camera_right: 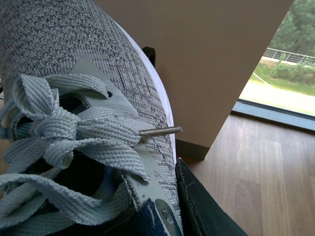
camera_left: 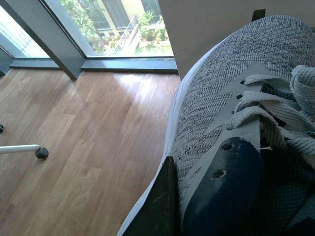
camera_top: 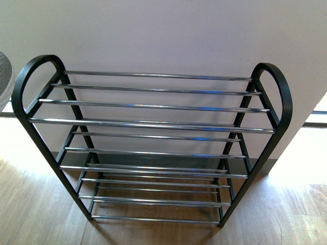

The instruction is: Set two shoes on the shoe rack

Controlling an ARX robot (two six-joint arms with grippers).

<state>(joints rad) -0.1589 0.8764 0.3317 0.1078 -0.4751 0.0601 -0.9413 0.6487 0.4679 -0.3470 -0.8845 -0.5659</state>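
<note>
Now | grey knit shoes (camera_left: 221,83) (camera_right: 59,39), pale laces (camera_right: 74,128) | black rack (camera_top: 42,58), silver rods (camera_top: 153,122)

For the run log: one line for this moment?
left jaws: gripping one shoe | right jaws: gripping other shoe | rack: no shoes yet | stage: before placing

Plain pale wall (camera_top: 163,30) at far side, grey skirting (camera_top: 153,160) along its base. Wood-plank floor (camera_top: 30,214), warm brown, w/ bright sun patch (camera_top: 301,153) far right. Left wrist view: big low window (camera_left: 118,24), dark frame (camera_left: 59,44), greenery + bldg outside; white leg w/ black castor (camera_left: 42,153) on floor. Right wrist view: 2nd window (camera_right: 285,59), trees + railing outside.
</note>
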